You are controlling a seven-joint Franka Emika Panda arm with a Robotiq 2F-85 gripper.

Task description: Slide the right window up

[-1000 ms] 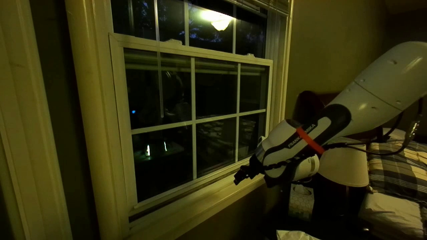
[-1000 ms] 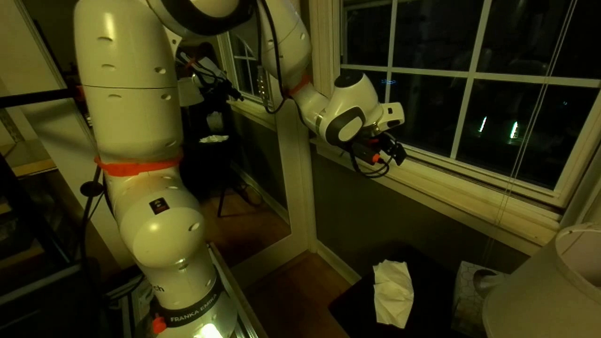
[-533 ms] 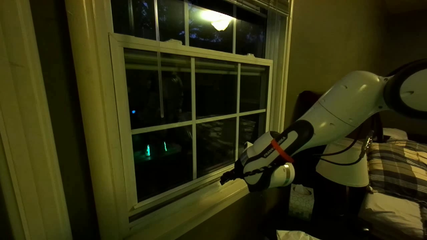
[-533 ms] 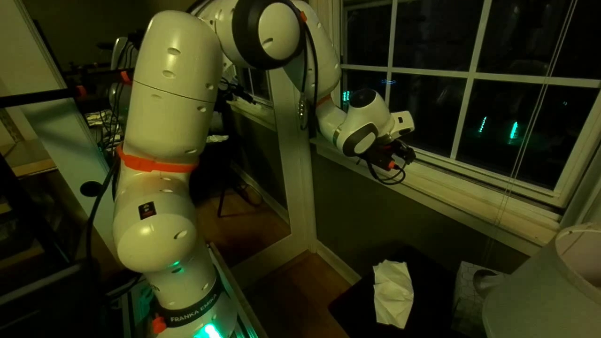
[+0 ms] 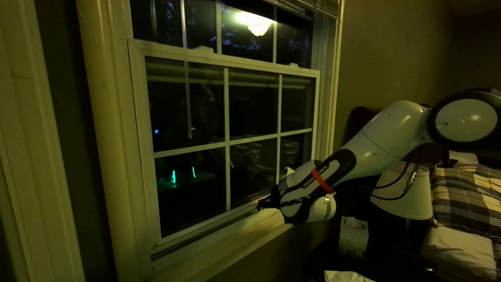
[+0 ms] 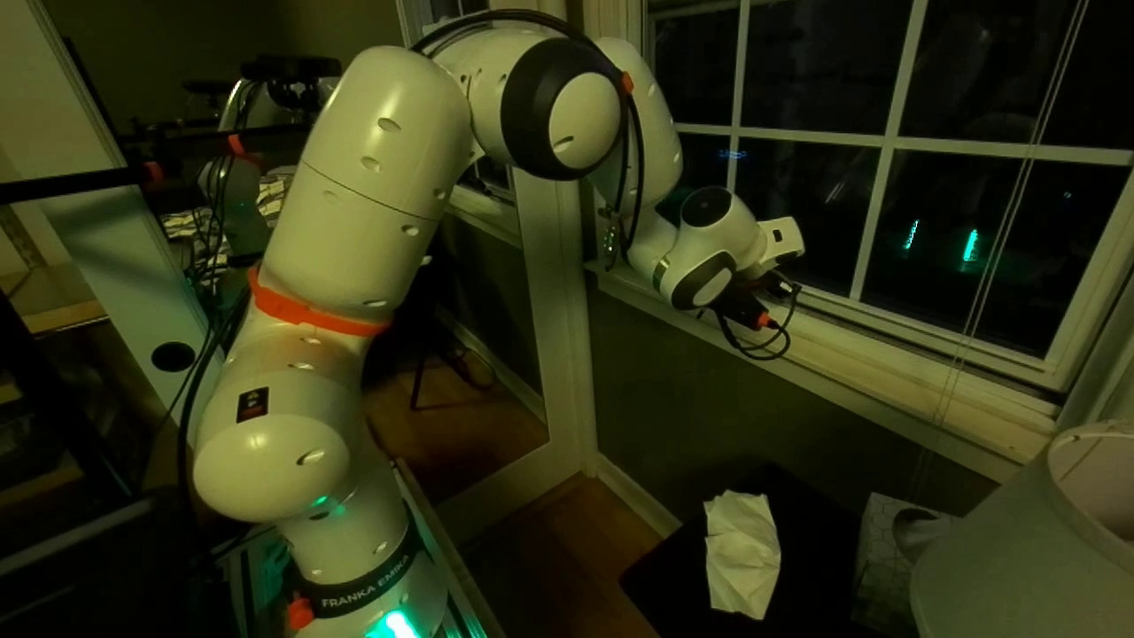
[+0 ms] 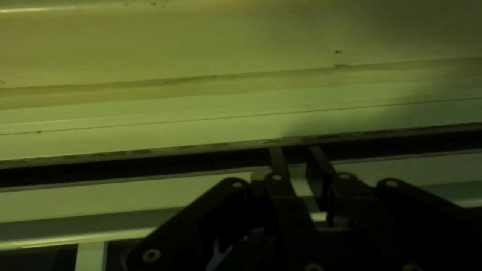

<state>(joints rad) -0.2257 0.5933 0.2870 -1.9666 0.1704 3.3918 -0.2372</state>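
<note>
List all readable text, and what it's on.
"FRANKA EMIKA": black band low on the arm.
"FRANK … MIKA": forearm; red strap hides the middle.
Unreadable, too small: dark label on the arm.
Unreadable, too blurred: blue glow in the window, if text at all.
Wrist view: none.

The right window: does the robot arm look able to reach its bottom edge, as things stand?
Likely yes: the fingers line up with the dark gap below the right window; nothing visible blocks them.
</note>
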